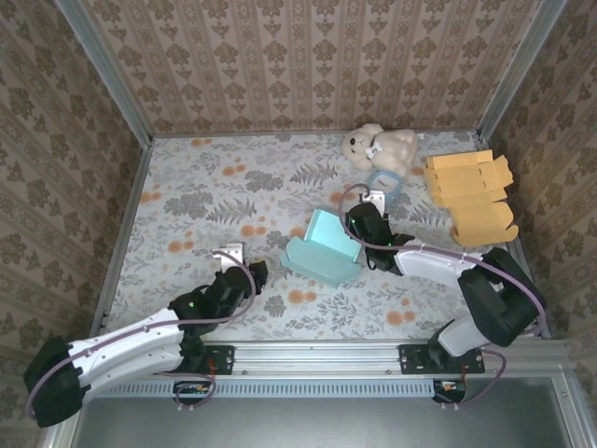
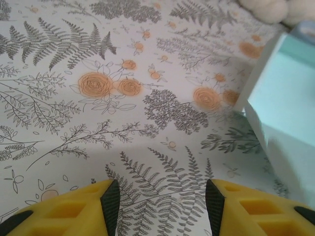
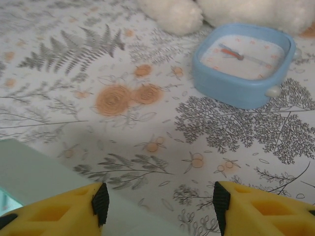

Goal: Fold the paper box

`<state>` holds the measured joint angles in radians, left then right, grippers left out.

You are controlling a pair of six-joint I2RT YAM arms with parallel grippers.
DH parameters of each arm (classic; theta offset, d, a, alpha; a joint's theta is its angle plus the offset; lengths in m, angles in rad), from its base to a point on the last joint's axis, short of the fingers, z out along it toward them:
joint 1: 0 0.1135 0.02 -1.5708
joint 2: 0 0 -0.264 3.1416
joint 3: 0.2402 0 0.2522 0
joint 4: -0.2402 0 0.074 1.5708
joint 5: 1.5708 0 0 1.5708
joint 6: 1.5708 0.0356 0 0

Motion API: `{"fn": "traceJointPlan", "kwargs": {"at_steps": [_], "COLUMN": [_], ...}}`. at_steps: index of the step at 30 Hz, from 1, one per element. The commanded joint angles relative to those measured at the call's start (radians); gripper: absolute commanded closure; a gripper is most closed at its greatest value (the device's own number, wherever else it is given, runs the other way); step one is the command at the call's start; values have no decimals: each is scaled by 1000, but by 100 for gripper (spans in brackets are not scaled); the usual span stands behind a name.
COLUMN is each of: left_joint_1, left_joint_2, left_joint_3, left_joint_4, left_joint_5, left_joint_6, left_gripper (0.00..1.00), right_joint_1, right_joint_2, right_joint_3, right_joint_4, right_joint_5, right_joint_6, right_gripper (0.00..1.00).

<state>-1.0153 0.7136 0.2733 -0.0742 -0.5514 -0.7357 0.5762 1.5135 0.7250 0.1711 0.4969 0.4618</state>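
Teal paper box [image 1: 322, 250] lies partly folded on the floral desk [image 1: 215, 196], with one panel raised and a lower wall turned toward the arms' bases. The left fingers [image 1: 250, 273] sit to the left of the box, near it but apart from it. In the left wrist view these fingers [image 2: 110, 201] are spread with only the fern-patterned cover between them, and the box [image 2: 285, 98] rises off to their right.

The right fingers [image 1: 360, 220] are at the box's far right corner, just beside the raised panel. In the right wrist view these fingers [image 3: 101, 202] are spread as well and pinch nothing. A pale edge of the box [image 3: 34, 169] runs under one of them; I cannot tell whether it touches.

Beyond the box's far right corner stands a blue square clock with a white face [image 3: 243, 61]. A cream teddy bear [image 1: 378, 147] lies just behind the clock. Flat orange cardboard blanks [image 1: 471, 191] lie well to the right of the box.
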Motion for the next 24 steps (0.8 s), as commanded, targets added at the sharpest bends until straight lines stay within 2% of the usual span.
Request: {"fn": "traceJointPlan", "kwargs": {"at_steps": [1, 5, 10, 15, 20, 24], "left_joint_1": [-21, -38, -55, -85, -91, -48], "left_joint_2": [-51, -71, -24, 165, 367, 405], "left_joint_3": [-5, 0, 12, 39, 124, 137], "left_joint_4": [-108, -114, -63, 102, 182, 174], "left_joint_5": [-36, -35, -28, -2, 8, -48], "left_joint_6": [-42, -48, -50, -59, -48, -72], "left_gripper": [48, 49, 49, 49, 50, 52], "right_joint_1": [-37, -96, -114, -127, -148, -143], "right_joint_2": [83, 152, 98, 30, -41, -83], "right_joint_3": [39, 67, -17, -81, -150, -260], "right_joint_4": [-93, -98, -6, 47, 110, 253], "right_joint_5": [-81, -153, -249, -349, -472, -562], "right_joint_6": [37, 93, 158, 206, 279, 390], "right_gripper": [39, 39, 39, 39, 39, 41]}}
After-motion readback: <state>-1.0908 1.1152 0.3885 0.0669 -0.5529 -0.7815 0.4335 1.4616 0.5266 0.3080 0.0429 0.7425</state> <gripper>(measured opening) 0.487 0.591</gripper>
